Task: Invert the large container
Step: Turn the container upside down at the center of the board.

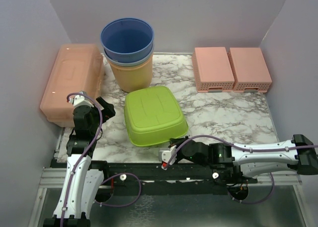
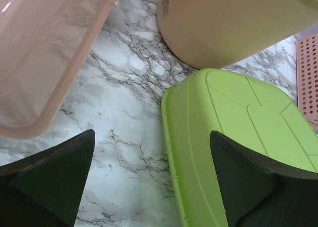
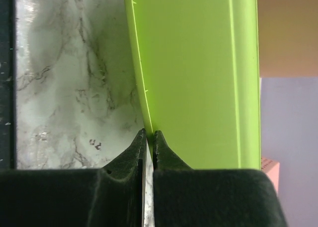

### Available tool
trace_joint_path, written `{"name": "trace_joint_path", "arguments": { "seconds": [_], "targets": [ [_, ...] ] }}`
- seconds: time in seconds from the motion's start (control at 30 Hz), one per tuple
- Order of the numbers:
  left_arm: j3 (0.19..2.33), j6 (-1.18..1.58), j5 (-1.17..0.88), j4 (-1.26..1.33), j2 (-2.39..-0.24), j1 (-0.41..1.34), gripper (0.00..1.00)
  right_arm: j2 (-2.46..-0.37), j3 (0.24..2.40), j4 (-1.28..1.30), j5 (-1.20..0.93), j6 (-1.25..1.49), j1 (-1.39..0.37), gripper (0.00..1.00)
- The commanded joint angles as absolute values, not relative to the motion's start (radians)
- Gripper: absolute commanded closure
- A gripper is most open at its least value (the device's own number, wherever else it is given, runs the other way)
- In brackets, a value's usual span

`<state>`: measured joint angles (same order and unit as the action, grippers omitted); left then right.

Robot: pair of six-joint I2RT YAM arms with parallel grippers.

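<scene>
Mid-table: large container (image 1: 155,115). Stacked buckets (image 1: 128,53) just behind it, lidded bin (image 1: 73,80) to its left, two perforated boxes (image 1: 213,68) back right. My left gripper (image 1: 107,108) sits between bin and container; my right gripper (image 1: 166,156) at its near rim.

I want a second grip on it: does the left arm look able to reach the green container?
Probably yes: the open left gripper hangs right beside the green container, with only bare marble between them; the pink bin stands off to the side.
</scene>
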<state>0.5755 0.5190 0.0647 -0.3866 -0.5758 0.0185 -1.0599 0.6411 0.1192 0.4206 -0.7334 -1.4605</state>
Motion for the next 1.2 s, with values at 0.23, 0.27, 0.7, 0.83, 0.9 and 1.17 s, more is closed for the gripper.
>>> {"name": "trace_joint_path", "arguments": {
  "seconds": [0.23,0.27,0.7,0.83,0.9,1.17],
  "targets": [
    [0.574,0.525,0.076,-0.384,-0.581,0.011,0.01,-1.068,0.658,0.204,0.337,-0.645,-1.464,0.95],
    [0.573,0.525,0.075,-0.385,-0.583,0.011,0.01,-1.068,0.655,0.205,0.335,-0.641,-1.463,0.95],
    [0.576,0.522,0.055,-0.385,-0.605,0.010,0.01,-1.168,0.651,0.248,0.243,-0.565,-1.463,0.95],
    [0.577,0.522,0.052,-0.384,-0.610,0.010,0.01,-1.214,0.670,0.273,0.242,-0.524,-1.463,0.95],
    [0.577,0.521,0.051,-0.384,-0.612,0.010,0.01,-1.229,0.674,0.283,0.241,-0.510,-1.463,0.95],
    [0.578,0.520,0.039,-0.384,-0.629,0.010,0.01,-1.264,0.697,0.344,0.190,-0.426,-1.464,0.90]
  ]
}}
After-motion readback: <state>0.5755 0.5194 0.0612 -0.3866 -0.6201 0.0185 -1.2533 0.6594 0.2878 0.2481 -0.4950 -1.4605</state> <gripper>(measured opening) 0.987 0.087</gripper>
